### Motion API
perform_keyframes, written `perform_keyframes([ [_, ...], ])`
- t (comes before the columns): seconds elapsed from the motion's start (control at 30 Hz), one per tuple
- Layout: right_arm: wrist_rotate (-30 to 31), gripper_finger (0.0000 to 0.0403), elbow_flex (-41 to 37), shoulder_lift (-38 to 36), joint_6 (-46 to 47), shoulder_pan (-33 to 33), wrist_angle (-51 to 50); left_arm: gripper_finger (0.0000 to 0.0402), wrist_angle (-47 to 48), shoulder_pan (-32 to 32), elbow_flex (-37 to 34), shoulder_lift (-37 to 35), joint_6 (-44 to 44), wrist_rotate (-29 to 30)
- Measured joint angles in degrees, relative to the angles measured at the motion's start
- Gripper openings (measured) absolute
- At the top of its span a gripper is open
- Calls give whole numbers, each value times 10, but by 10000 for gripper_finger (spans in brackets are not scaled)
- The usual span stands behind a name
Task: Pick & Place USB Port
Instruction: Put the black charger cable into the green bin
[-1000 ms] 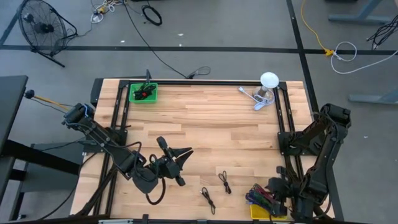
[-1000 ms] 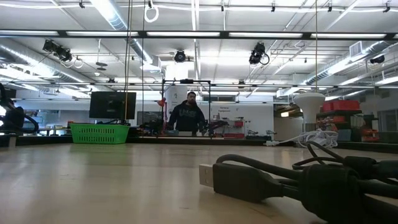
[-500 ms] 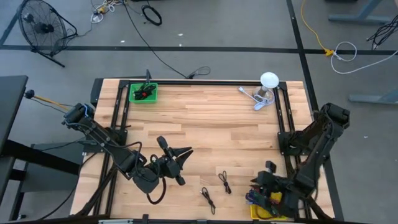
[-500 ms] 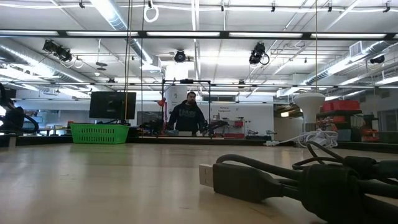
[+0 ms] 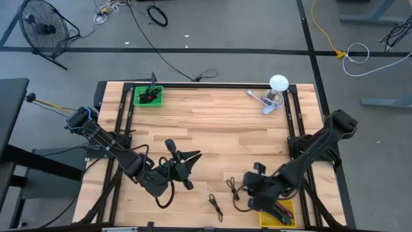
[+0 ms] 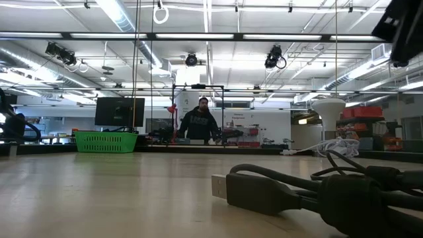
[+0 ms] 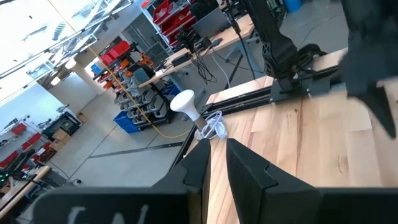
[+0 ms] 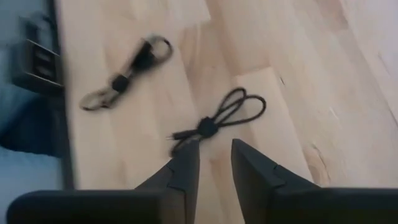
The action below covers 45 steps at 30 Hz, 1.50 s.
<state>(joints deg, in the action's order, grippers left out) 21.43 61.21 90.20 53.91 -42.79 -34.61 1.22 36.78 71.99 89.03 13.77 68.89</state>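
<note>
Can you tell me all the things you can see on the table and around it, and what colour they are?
Coiled black USB cables: two, black, near edge of the wooden table, side by side.
Green plastic basket: one, green, far left corner.
White round lamp: one, white, far right corner, white cord beside it.
Yellow tray: one, yellow, near right corner, holding coloured cables.
Black floor fan: one, black, on the floor beyond the table.
Person: one, dark top, in the room behind.
Left gripper: dark, above the table's near left.
Right gripper: dark, empty, beside the cables.
</note>
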Motion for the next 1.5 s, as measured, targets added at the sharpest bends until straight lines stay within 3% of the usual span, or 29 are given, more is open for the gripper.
perform_keyframes([
  [0.3, -90, 153, 0, 101, -34, 56, 40, 55, 4, 0, 0, 0, -1, 0],
  [0.63, -112, 208, 1, 152, -38, 82, 84, 55, 35, 0, 0, 0, -29, -2],
  [0.87, -116, 197, 1, 158, -39, 85, 97, 55, 43, 0, 0, 0, -42, -2],
  [1.3, -207, 180, 0, 156, -81, 106, 140, 55, 48, -6, 0, 0, -43, -3],
  [1.5, -215, 179, 0, 156, -94, 118, 145, 55, 50, -9, 0, 0, -45, -19],
])
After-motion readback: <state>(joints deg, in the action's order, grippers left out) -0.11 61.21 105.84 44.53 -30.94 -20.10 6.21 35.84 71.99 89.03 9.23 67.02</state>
